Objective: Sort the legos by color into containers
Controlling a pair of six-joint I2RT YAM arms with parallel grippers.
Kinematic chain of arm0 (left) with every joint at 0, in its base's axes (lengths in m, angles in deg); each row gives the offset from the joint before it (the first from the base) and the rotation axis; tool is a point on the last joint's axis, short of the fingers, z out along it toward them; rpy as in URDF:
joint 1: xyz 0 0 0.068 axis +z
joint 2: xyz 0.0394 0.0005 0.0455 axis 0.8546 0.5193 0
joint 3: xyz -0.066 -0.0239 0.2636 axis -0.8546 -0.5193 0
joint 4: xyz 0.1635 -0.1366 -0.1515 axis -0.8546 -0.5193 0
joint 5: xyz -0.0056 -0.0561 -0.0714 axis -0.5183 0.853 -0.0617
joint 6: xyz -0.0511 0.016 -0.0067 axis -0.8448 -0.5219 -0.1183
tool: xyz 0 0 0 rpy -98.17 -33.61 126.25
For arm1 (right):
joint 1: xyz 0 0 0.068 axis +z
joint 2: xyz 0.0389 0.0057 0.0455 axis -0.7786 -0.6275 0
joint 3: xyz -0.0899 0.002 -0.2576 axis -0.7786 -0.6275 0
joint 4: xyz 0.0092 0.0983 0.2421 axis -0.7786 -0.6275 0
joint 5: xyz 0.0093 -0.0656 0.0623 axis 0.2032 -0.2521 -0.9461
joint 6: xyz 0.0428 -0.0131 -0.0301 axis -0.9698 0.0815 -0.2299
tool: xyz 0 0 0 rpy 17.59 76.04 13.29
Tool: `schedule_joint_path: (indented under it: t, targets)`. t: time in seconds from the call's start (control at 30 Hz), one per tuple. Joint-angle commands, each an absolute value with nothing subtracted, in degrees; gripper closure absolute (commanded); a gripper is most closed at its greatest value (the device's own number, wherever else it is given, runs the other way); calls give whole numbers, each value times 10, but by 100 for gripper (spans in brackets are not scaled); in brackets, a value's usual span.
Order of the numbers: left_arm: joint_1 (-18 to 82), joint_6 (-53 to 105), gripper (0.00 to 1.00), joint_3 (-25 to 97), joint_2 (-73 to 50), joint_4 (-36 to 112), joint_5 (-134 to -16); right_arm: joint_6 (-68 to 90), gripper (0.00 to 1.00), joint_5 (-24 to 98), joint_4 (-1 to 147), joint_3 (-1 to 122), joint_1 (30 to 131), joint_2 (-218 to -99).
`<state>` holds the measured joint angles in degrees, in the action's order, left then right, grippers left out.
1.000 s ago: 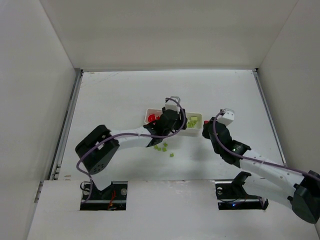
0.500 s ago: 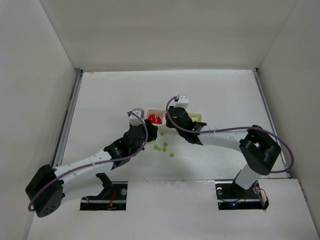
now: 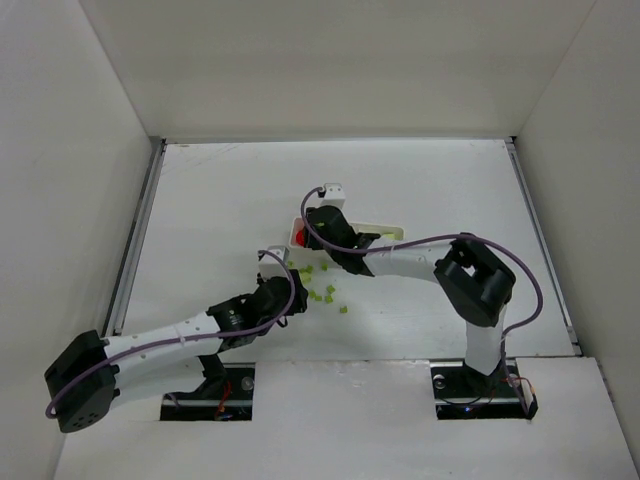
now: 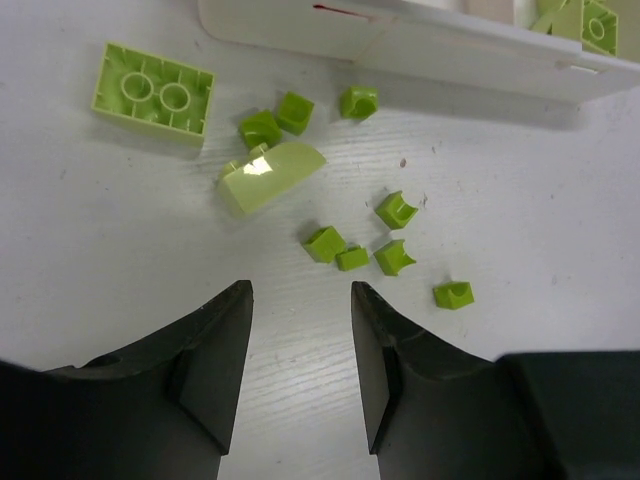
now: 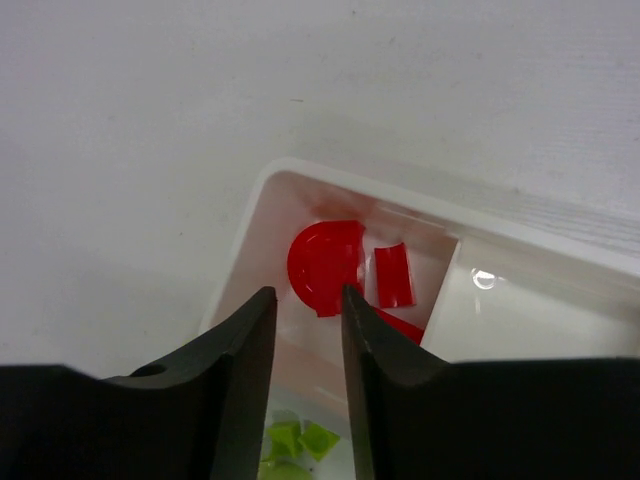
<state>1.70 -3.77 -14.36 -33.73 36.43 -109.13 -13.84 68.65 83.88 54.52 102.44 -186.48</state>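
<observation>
left gripper (image 4: 300, 300) parted and empty over loose lime-green plastic lego bricks (image 4: 325, 243) on white table (image 4: 120, 250) just beside long white plastic tray (image 4: 450, 50); right gripper (image 5: 305, 300) slightly parted, seemingly empty, above red lego pieces (image 5: 325, 265) in tray's end compartment (image 5: 282, 225).

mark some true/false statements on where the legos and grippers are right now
1. The red legos lie inside an end compartment of the tray. True.
2. The left gripper is shut on a green piece. False: it is open and empty above the table.
3. Several green legos lie loose on the table, outside the tray. True.
4. The largest loose green brick sits in the tray. False: it lies on the table, underside up.
5. The right gripper hangs over the loose green pieces. False: it hangs over the compartment with the red legos.
</observation>
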Motion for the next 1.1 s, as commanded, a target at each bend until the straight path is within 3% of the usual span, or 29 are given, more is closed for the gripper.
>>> schedule_joint_path:
  t: [0.0,0.2,0.63,1.07]
  targets:
    - [5,-73,59,-144,-317,387,-1101,-140,57,689,837,568,1033,-1861]
    - [-13,-70,58,-123,-250,428,-1099,-134,53,717,844,527,1035,-1803]
    - [0,-65,55,-102,-140,529,-1115,-178,55,761,868,225,1093,-1566]
    - [21,-71,59,-98,-79,547,-1118,-244,44,775,836,155,1213,-1576]
